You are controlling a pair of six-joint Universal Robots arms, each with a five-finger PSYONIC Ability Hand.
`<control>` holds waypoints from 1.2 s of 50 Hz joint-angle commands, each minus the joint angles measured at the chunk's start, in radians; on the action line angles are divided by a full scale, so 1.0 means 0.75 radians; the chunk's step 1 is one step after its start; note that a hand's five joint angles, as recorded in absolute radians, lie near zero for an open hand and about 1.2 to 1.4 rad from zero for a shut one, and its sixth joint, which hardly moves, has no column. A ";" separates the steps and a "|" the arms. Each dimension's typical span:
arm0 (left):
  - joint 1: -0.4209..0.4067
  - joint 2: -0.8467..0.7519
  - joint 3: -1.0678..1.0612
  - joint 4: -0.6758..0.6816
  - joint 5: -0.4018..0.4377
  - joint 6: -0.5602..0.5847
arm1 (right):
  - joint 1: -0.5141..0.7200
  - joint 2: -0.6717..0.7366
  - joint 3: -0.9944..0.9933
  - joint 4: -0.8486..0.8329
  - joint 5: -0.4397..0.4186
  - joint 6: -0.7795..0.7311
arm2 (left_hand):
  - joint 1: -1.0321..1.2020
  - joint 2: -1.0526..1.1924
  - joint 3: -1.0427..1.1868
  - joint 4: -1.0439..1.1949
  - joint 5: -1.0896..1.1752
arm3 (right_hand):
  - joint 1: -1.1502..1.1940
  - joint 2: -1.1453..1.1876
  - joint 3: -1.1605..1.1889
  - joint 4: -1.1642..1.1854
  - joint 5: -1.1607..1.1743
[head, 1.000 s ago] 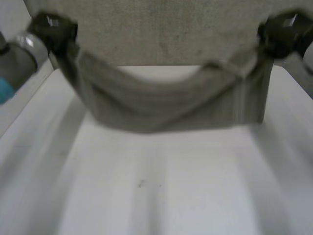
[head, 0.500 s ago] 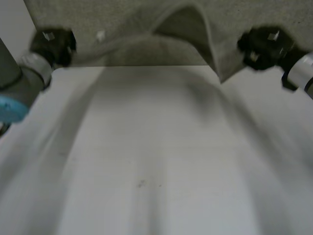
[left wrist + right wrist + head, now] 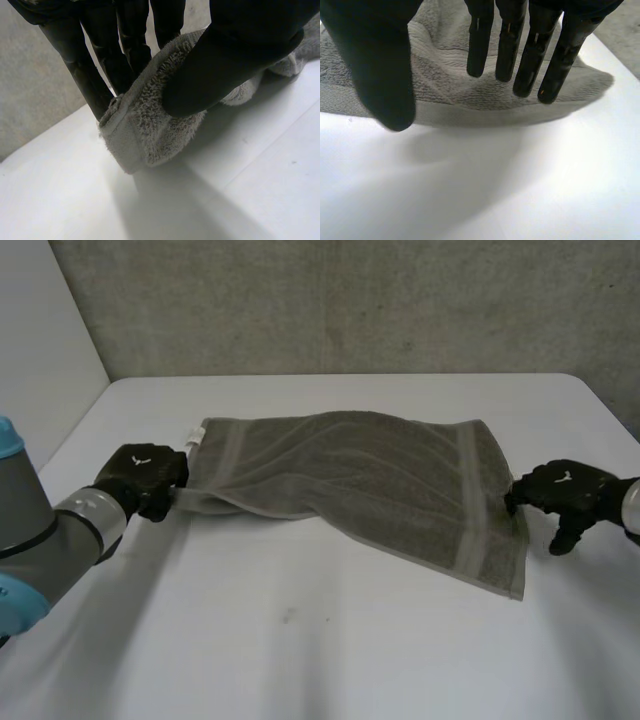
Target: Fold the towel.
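We have swung the towel [image 3: 350, 475] down from mid-air and it now lies spread on the counter [image 3: 330, 640], our left hand [image 3: 145, 475] still pinching its left corner and our right hand [image 3: 560, 490] open-fingered at its right edge, so we judge that it must be straightened before folding can start.

Nothing legible on the towel [image 3: 360, 475] or its tag [image 3: 196, 434].
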 commanded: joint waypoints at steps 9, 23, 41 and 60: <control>0.002 0.321 -0.134 -0.009 0.033 -0.005 | -0.056 -0.245 0.225 -0.176 -0.003 0.249 | 0.283 0.240 0.240 0.238 0.250 | -0.536 -0.653 -0.660 -0.660 -0.678; 0.067 0.495 -0.183 -0.015 0.033 -0.013 | -0.042 -0.514 0.694 -0.516 0.114 0.795 | 0.283 0.240 0.240 0.238 0.250 | -0.501 -0.618 -0.625 -0.625 -0.643; 0.096 0.458 -0.238 0.014 0.037 -0.030 | 0.328 -0.471 0.964 -0.978 0.525 0.787 | 0.283 0.240 0.240 0.238 0.250 | -0.353 -0.470 -0.477 -0.477 -0.495; 0.100 0.422 -0.251 0.036 0.039 -0.030 | 0.339 -0.358 0.966 -1.105 0.523 0.663 | 0.283 0.240 0.240 0.238 0.250 | 0.012 -0.106 -0.112 -0.113 -0.131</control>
